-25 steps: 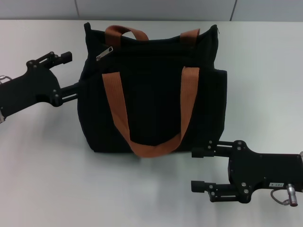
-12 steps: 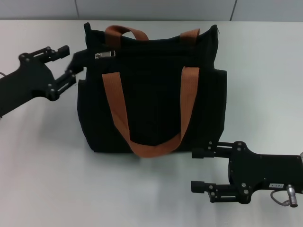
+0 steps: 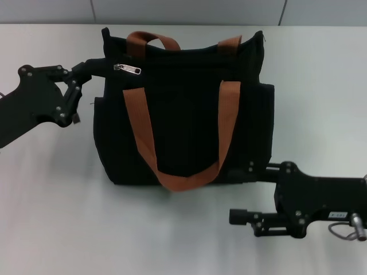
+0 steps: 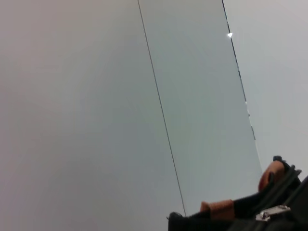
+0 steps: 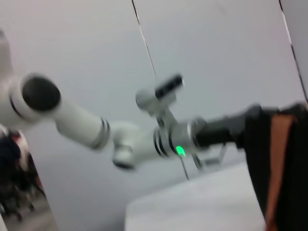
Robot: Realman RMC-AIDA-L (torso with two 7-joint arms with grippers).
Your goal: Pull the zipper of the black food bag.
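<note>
The black food bag (image 3: 183,109) stands upright mid-table, with its orange-brown handles hanging down the front. The silver zipper pull (image 3: 127,68) lies flat near the bag's top left corner. My left gripper (image 3: 83,91) is closing just left of that corner, its fingers around the black fabric tab that sticks out left of the pull. In the left wrist view the pull (image 4: 273,212) shows on the bag's top. My right gripper (image 3: 241,193) is open at the bag's lower right, with its upper finger against the bag's bottom edge.
The white table (image 3: 69,229) extends left of and in front of the bag. A grey panelled wall (image 3: 189,11) runs behind the table. The right wrist view shows my left arm (image 5: 144,139) reaching to the bag's side (image 5: 293,159).
My left gripper has swung up and toward the bag's top left corner. The zipper pull went from tilted to lying flat. My right gripper shifted slightly toward the bag's bottom edge.
</note>
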